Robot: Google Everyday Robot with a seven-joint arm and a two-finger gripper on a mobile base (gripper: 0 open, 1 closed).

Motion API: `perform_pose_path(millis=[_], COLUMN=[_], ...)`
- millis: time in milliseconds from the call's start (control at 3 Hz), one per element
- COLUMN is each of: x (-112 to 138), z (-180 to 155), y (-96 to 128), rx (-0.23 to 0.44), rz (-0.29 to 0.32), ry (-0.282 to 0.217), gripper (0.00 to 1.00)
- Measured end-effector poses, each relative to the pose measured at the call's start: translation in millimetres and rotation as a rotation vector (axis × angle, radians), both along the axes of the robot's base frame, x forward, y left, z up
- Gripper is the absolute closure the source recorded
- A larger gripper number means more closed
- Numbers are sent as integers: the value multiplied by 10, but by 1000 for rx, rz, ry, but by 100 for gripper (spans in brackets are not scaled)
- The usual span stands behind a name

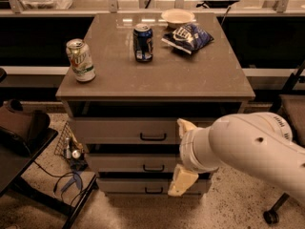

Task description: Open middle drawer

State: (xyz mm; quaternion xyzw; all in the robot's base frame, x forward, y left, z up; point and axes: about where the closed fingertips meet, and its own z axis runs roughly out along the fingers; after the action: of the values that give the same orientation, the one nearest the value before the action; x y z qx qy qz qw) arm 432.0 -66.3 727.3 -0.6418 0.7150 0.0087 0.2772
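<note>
The middle drawer is a shut grey-beige front with a small black bar handle, between a taller top drawer and a shorter bottom drawer. My gripper hangs in front of the drawer fronts, just right of the middle handle and apart from it. It is open and empty, with one tan finger up by the top drawer and the other down by the bottom drawer. My white arm covers the right part of all three fronts.
On the cabinet top stand a green can, a blue can, a blue chip bag and a white bowl. A dark table stands at the left, with cables on the floor.
</note>
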Motion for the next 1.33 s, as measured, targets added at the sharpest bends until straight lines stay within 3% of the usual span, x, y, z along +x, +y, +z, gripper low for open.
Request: perform_pose_path(millis=[333,667,1000,1333], x=[0,79,151,246], z=[-330,-932,-1215,-1299], y=[-23,-184,-357,-546], rx=[-99,-230,-318,-392], rz=[8,-4,-32,-56], ry=[35,89,98,73], gripper=[0,0,0,0])
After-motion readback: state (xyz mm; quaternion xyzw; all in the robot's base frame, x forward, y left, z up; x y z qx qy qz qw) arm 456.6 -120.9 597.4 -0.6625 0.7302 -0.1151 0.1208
